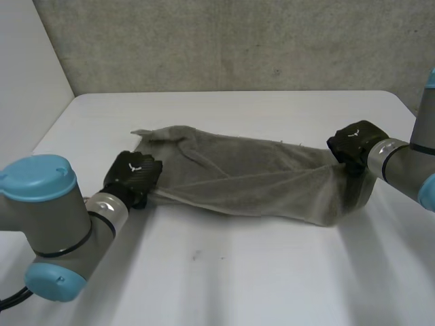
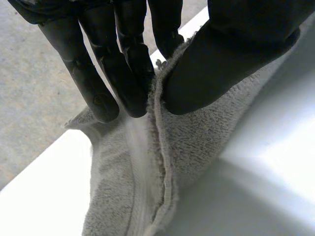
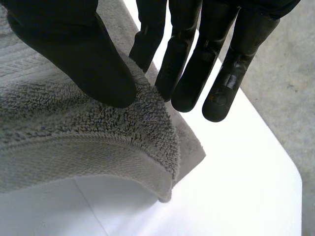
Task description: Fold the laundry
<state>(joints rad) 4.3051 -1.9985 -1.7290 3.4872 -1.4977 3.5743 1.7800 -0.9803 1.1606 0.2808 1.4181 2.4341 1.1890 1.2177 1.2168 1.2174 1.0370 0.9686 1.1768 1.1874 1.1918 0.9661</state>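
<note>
Two towel (image 1: 251,180) ends gripped in a pinch, my left hand (image 1: 134,174) holds one, my right hand (image 1: 353,144) the other, towel stretched between them over the white counter (image 1: 238,278)

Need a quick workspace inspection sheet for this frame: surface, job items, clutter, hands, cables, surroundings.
Surface: white table, with the job's cloth lying across its middle.
Job's things: one grey towel, bunched lengthwise and stretched between the two hands. Its end at the right hand is raised off the table.
Clutter: nothing seen.
Hands: left hand pinches one end of the towel's edge between thumb and fingers. Right hand pinches the opposite end the same way, thumb underneath.
Cables: nothing seen loose on the table.
Surroundings: grey wall behind the table, grey floor beyond its edge.
</note>
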